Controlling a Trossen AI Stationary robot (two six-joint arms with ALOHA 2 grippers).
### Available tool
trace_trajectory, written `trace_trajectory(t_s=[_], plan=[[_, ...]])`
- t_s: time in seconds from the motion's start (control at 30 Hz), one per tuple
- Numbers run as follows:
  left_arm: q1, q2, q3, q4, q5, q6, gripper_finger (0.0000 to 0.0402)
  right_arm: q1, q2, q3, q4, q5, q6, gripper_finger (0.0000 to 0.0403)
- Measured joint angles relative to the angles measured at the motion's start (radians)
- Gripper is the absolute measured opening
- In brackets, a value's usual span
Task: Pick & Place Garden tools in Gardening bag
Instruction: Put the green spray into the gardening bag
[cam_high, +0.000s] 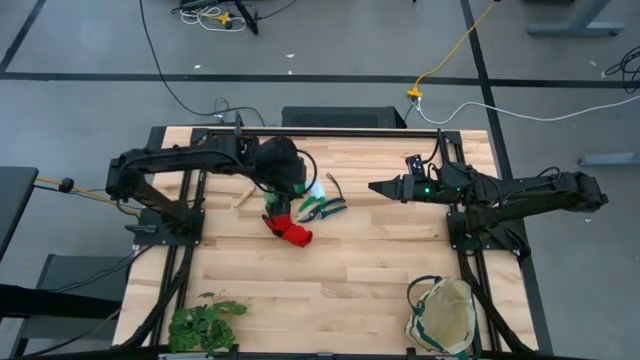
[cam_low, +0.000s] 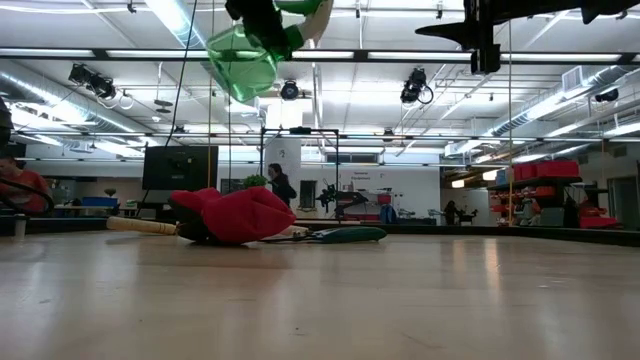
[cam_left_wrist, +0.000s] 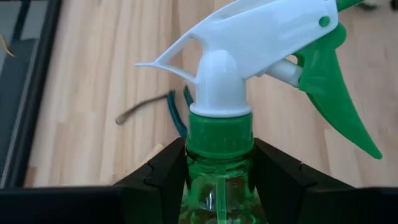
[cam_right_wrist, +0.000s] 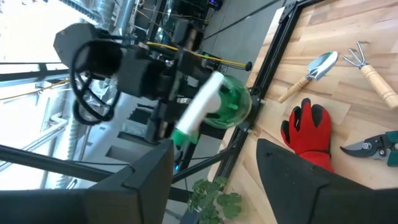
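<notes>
Wooden worktop (cam_high: 330, 270) from above: the left gripper (cam_high: 290, 185) carries the green spray bottle (cam_high: 300, 190) over the tool pile, gardening bag (cam_high: 441, 317) well away, nearer the right arm (contents unclear). Level view: bottle aloft, red glove (cam_low: 235, 215) below. Left wrist: fingers (cam_left_wrist: 158, 174) clamp its neck. Right wrist: right gripper (cam_right_wrist: 214, 165) stands apart, empty.
</notes>
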Motion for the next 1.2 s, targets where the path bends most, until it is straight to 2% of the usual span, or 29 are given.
trace_trajectory(t_s=[0.3, 0.53, 0.7, 1.2], plan=[[0.002, 0.013, 0.102, -0.037, 0.001, -0.001, 0.0167, 0.0, 0.0, 0.0, -0.003, 0.002, 0.007, 0.0232], [0.002, 0.122, 0.272, -0.186, -0.002, 0.035, 0.0167, 0.0, 0.0, 0.0, -0.008, 0.002, 0.0, 0.0232], [0.002, 0.199, 0.362, -0.236, -0.002, 0.057, 0.0167, 0.0, 0.0, 0.0, -0.012, 0.0, 0.021, 0.0232], [-0.007, 0.355, 0.398, -0.289, -0.001, 0.081, 0.0167, 0.0, 0.0, 0.0, -0.219, -0.001, 0.14, 0.0232]])
